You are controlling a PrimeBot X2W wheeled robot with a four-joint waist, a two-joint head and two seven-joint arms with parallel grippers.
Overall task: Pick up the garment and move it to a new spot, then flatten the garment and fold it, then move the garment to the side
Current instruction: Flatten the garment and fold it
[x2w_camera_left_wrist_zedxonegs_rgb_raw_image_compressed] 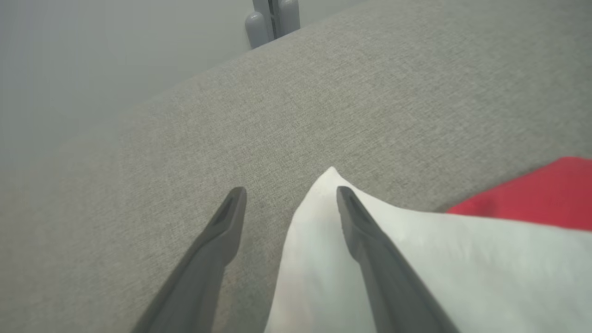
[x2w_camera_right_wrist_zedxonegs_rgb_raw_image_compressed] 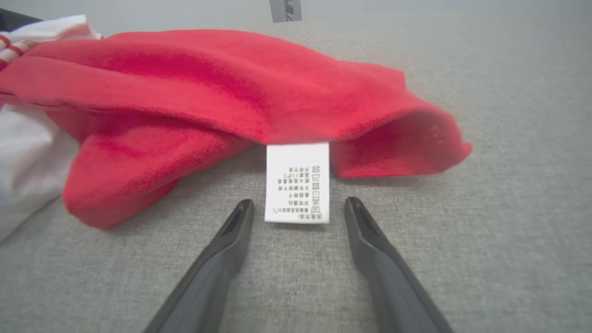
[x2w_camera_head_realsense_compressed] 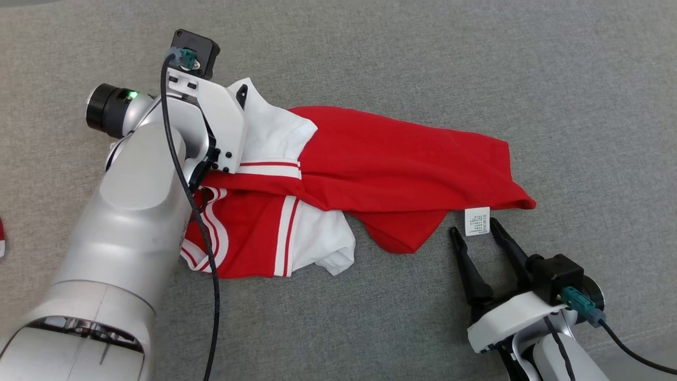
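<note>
The red garment [x2w_camera_head_realsense_compressed: 396,153] with white sleeves and red-striped trim lies crumpled on the grey cloth surface [x2w_camera_head_realsense_compressed: 476,79]. My left gripper [x2w_camera_left_wrist_zedxonegs_rgb_raw_image_compressed: 291,194] is open at its far-left end. One finger [x2w_camera_left_wrist_zedxonegs_rgb_raw_image_compressed: 379,259] rests on a white sleeve [x2w_camera_left_wrist_zedxonegs_rgb_raw_image_compressed: 462,263], and the other lies on bare grey cloth. In the head view my left arm [x2w_camera_head_realsense_compressed: 132,211] covers the garment's left part. My right gripper [x2w_camera_head_realsense_compressed: 474,227] is open and low at the near right, its fingertips on either side of the white care label [x2w_camera_right_wrist_zedxonegs_rgb_raw_image_compressed: 298,180] that hangs from the red hem [x2w_camera_right_wrist_zedxonegs_rgb_raw_image_compressed: 370,129].
Grey cloth surface stretches free above and to the right of the garment. A small red thing [x2w_camera_head_realsense_compressed: 1,238] shows at the head view's left edge. In the left wrist view the surface's edge runs diagonally, with a pale grey fitting [x2w_camera_left_wrist_zedxonegs_rgb_raw_image_compressed: 273,18] beyond it.
</note>
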